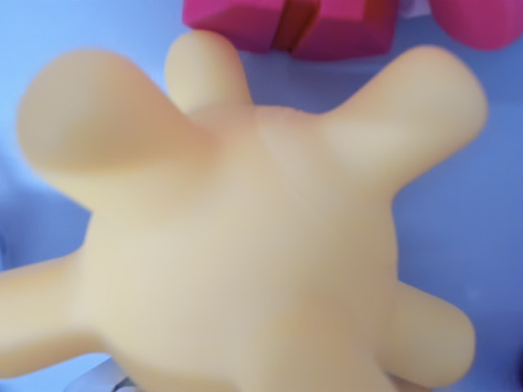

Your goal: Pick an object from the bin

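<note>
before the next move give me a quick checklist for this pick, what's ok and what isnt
1. Target in view: ok. A pale yellow toy with rounded limbs fills most of the wrist view.
2. Focus on target: not ok. The toy is blurred, so its surface detail is unreadable.
3. Gripper state: cannot tell. No gripper fingers show in the picture.
4. Toy held or only close to the camera: cannot tell. No contact is visible.
5. Neighbours: ok to note. A pink block lies at the top edge, beyond the toy, and another pink object sits at the top right corner.
6. Bin floor: ok. The blue surface shows bare at the wrist view's right.
</note>
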